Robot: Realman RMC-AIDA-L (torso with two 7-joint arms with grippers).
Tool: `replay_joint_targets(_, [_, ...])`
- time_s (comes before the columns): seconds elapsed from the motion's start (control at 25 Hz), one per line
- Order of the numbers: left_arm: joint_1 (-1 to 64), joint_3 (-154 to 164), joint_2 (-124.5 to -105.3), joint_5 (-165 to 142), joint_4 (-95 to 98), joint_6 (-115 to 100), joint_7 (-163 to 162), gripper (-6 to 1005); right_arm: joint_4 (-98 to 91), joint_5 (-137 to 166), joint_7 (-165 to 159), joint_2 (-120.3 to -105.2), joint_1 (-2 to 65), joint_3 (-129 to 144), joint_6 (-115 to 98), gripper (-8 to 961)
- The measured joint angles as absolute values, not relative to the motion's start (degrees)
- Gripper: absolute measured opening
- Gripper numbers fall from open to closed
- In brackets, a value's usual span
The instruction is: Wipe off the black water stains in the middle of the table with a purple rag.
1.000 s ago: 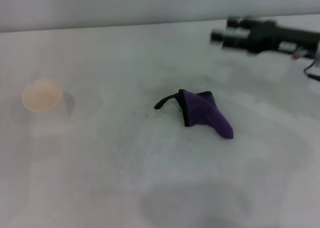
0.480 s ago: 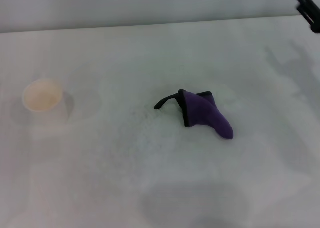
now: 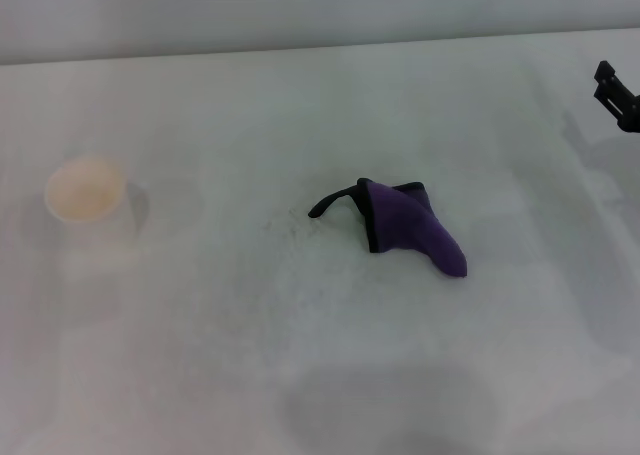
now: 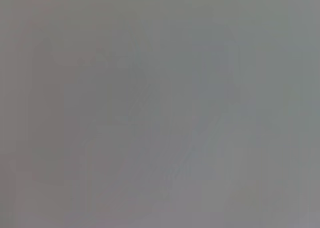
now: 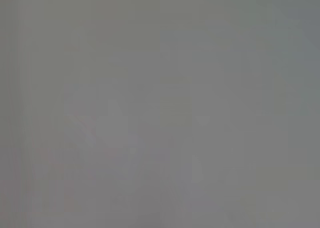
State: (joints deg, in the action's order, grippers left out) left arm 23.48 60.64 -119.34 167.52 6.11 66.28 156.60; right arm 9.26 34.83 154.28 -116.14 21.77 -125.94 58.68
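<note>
- Lying crumpled near the middle of the table (image 3: 200,375), the purple rag (image 3: 412,227) rests on its own, with nothing touching it.
- Its black edging runs along the side facing away from the right gripper (image 3: 618,97), and a thin black loop tail trails off from that same side.
- Only a small dark piece of the right gripper shows, at the right edge of the head view and toward the far side of the table; I cannot tell whether it is spread or closed.
- The rag sits well apart from that gripper, nearer the robot and off toward its left.
- A few faint dark specks (image 3: 290,218) lie on the table just past the end of the rag's loop tail, farther still from the gripper; they are too small to tell whether one is the black stain.
- A cream paper cup (image 3: 88,197) stands upright on the robot's left side of the table, the farthest thing from the right gripper.
- The left gripper does not show in the head view.
- Both wrist views show only a plain grey field, with nothing to make out.
</note>
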Motion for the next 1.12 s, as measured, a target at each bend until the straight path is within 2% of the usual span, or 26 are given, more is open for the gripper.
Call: replay_joint_targets(1.12, [24.40,60.64,-119.26,167.54,5.67,65.51,156.63,885,4.51,35.33,149.44,-116.19,22.05,-123.33,65.44,819])
